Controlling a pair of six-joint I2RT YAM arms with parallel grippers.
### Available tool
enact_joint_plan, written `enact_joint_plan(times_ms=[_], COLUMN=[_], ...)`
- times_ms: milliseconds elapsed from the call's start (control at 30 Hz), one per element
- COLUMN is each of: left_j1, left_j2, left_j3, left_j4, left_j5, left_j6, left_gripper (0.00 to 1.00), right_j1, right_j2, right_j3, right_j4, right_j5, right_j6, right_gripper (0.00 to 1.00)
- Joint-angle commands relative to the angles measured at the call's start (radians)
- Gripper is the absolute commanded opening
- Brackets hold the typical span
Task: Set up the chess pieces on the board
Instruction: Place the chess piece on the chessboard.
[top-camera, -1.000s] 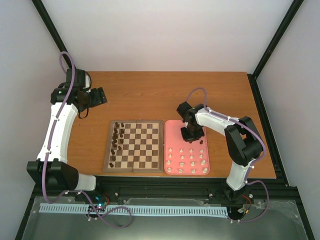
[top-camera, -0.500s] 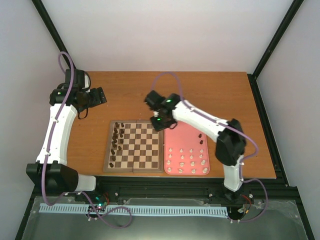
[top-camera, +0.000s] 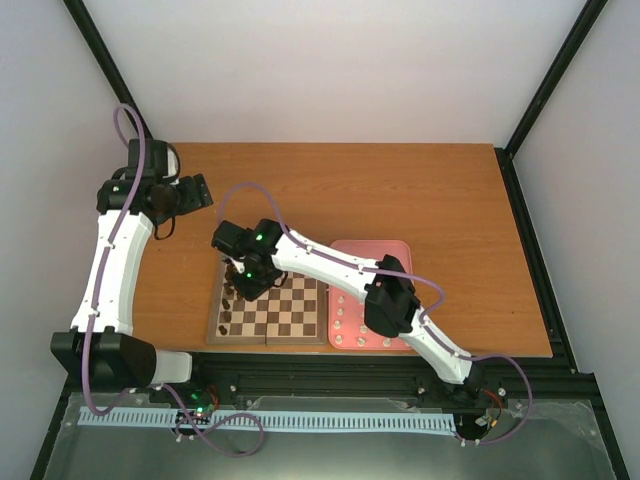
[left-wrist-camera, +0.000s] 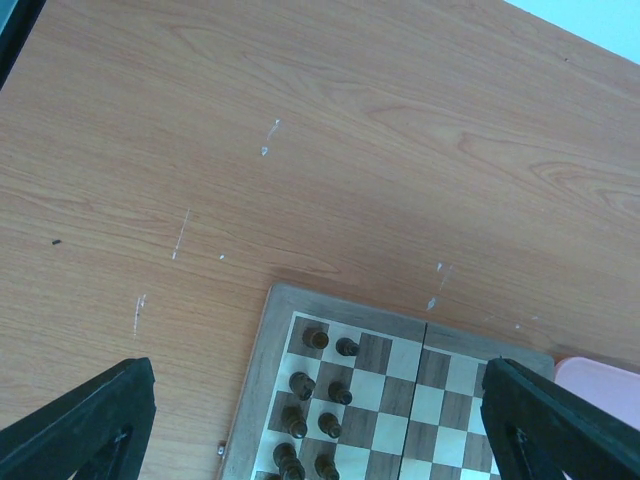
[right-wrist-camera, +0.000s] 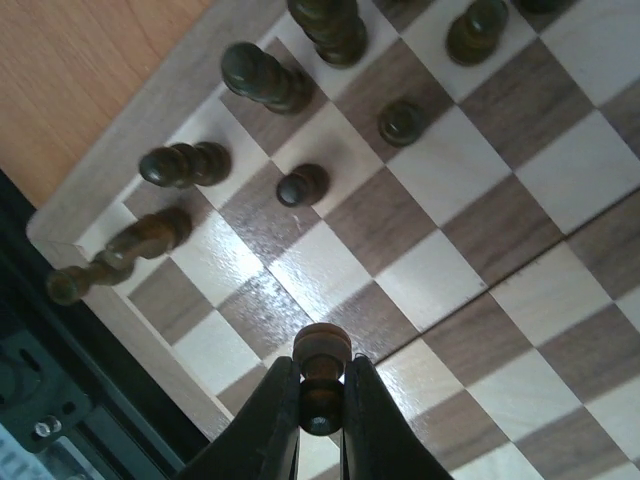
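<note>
Just beside the board (top-camera: 295, 312), on its right side: a pink tray (top-camera: 385, 250) with cream-white pieces (top-camera: 341, 325) in rows, partly hidden in the top view under the right arm (top-camera: 330, 265). Both close to the near edge of the wooden counter (top-camera: 400, 190), board left of the middle. In the way on the board: dark brown pieces (top-camera: 229, 298) already standing in two columns along its left side, close around the spot under the right tool (right-wrist-camera: 322, 400). Well apart from all that, near the counter's far left corner: the left tool (top-camera: 198, 191), fingers (left-wrist-camera: 95, 425) spread wide over bare wood.

Board of light and dark brown squares, brown border, fold seam (right-wrist-camera: 500, 285) through the middle. Dark figures tiny against their squares, taller ones in the outer column, round-headed pawns in the next.

Right tool pressed onto a dark pawn (right-wrist-camera: 322, 372) at the stem, base poking out past the fingertips, over the board's left half just beside the seam. Its base does not touch the square.

A second ago: that tool over the far end of the pink tray. Half a second ago: over the board's far right corner. Now across at the left half. Left arm (top-camera: 115, 260) and its tool unmoved.
</note>
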Motion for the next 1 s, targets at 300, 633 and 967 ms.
enact_joint_plan(times_ms=[300,633,967], left_j1=[-0.003,-0.003,-0.002], left_j2=[-0.048,-0.049,-0.044], left_j3=[0.001,-0.002,-0.004], left_j4=[0.014,0.017,0.018], left_j5=[0.017,0.019,0.018], left_j6=[-0.007,-0.008,-0.007], left_gripper=[1.0,1.0,1.0], right_j1=[0.017,0.023,0.024], right_j2=[0.111,0.137,0.168], right_j3=[0.123,0.125,0.153], right_j4=[-0.007,0.037,0.059], right_j5=[-0.153,-0.136,-0.116], right_j6=[-0.069,-0.073,-0.073], right_gripper=[0.03,0.03,0.04])
